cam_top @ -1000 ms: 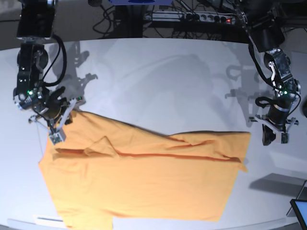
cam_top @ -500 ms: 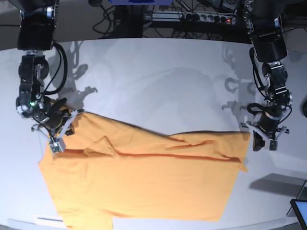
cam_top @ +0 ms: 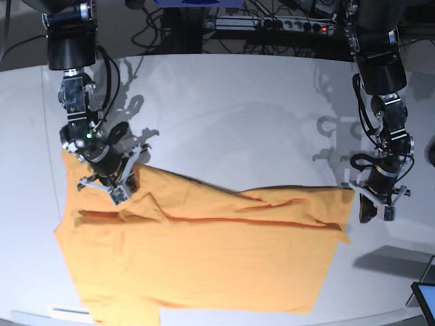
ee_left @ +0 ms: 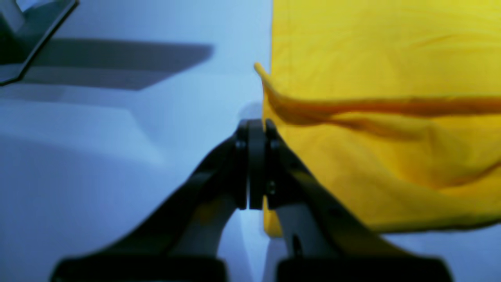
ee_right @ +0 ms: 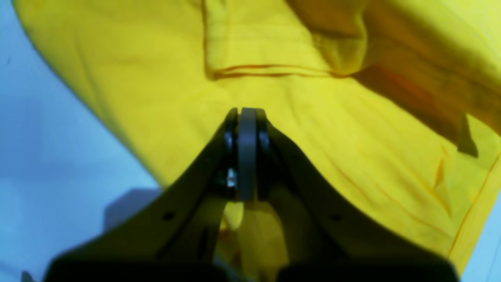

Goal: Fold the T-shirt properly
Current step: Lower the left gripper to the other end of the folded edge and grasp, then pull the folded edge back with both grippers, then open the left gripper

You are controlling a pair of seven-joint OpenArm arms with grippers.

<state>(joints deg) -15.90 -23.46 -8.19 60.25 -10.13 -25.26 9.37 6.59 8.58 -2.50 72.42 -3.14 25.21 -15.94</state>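
Note:
The orange-yellow T-shirt [cam_top: 204,258] lies on the white table [cam_top: 238,109], with a folded layer and a long crease across its upper part. In the base view my right gripper [cam_top: 117,193] hangs over the shirt's upper left corner. The right wrist view shows it [ee_right: 244,113] shut, nothing between its fingers, with wrinkled T-shirt cloth [ee_right: 156,78] beneath. My left gripper [cam_top: 372,212] sits just off the shirt's right edge. Seen in the left wrist view it [ee_left: 252,127] is shut over bare table, well above it, beside the T-shirt's edge [ee_left: 372,58].
A power strip and cables [cam_top: 272,26] run behind the table's far edge. A dark screen corner [cam_top: 425,299] shows at the lower right. A dark flat object [ee_left: 23,39] lies at the upper left of the left wrist view.
My right arm has swung to the right in the base view, from the shirt's left edge onto its upper left corner. My left gripper has drifted closer to the shirt's right edge.

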